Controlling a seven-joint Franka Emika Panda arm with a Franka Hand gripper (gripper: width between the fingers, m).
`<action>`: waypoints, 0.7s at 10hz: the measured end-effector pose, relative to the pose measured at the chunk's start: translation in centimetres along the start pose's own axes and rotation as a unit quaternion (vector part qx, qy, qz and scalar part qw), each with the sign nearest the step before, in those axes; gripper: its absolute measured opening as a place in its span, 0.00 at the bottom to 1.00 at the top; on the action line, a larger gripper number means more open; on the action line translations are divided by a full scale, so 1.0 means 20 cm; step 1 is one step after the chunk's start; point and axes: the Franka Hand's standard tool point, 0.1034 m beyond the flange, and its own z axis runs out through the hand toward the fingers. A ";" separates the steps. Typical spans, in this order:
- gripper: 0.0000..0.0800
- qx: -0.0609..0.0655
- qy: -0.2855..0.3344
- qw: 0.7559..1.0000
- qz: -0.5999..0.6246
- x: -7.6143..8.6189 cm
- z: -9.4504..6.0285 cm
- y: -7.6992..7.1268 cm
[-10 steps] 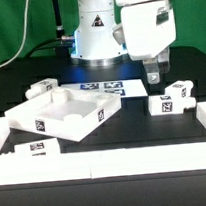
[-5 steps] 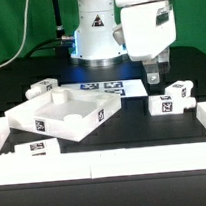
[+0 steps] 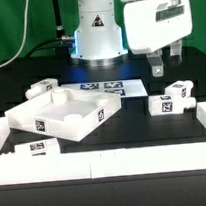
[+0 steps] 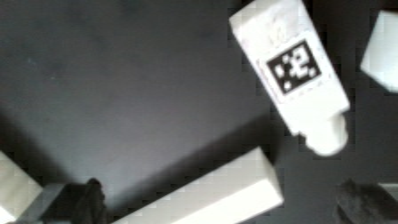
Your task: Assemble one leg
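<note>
Hovering over leg [image 3: 163,104], mid-right of exterior frame: pincer [image 3: 165,60] wide, empty. Leg likely light, rigid, smooth plastic; grip across flat tagged sides, mid-length.

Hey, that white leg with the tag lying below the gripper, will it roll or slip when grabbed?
The leg looks like moulded plastic, so probably stiff and light. Its flat tagged face suggests it won't roll, though a push may slide it on the smooth black table. The smooth sides might slip in a loose grip.
</note>
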 end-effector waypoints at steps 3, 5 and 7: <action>0.81 -0.019 0.014 0.996 -0.088 -0.03 0.08 -0.04; 0.81 -0.015 0.014 0.996 -0.086 -0.05 0.10 -0.05; 0.81 -0.014 0.014 0.996 -0.086 -0.05 0.11 -0.05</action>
